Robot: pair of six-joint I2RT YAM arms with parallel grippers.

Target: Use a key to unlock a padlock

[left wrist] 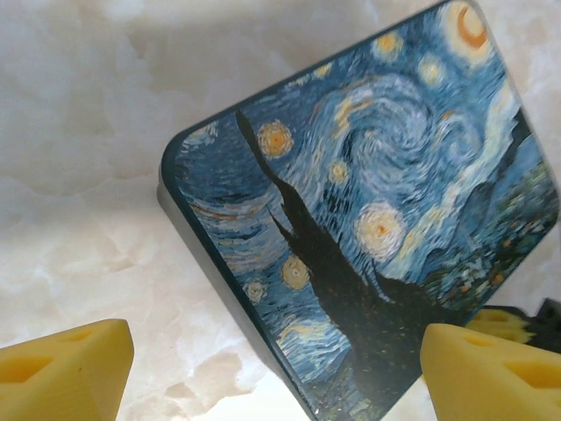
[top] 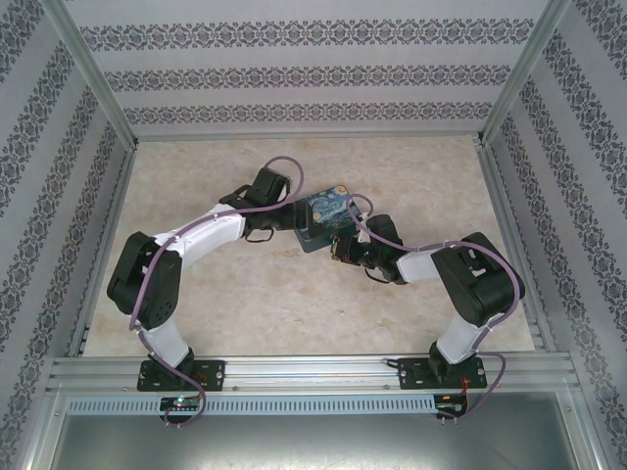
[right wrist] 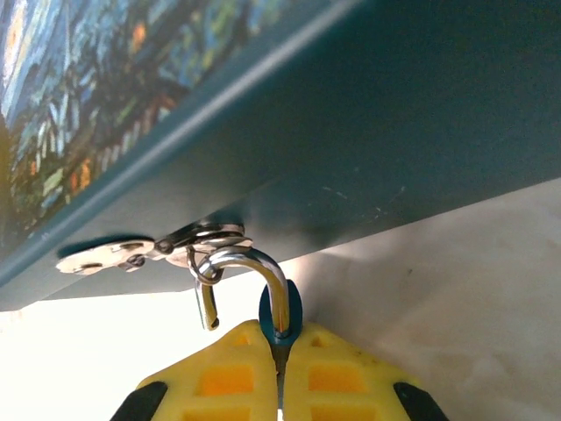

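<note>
Right wrist view: right gripper [right wrist: 279, 364] is pinched tight on the blue padlock [right wrist: 281, 313], whose shackle [right wrist: 250, 260] hooks through the latch [right wrist: 188, 241] on the painted box [right wrist: 394, 114]. Left gripper [left wrist: 276, 373], fingers wide apart, hovers over the box lid.

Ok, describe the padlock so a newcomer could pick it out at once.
Find the painted box mid-table between the two arms. On its teal side sits a metal latch; the padlock hooks into it. It is the tiny blue body with a silvery loop, pinched in the right gripper's yellow jaws.
</note>
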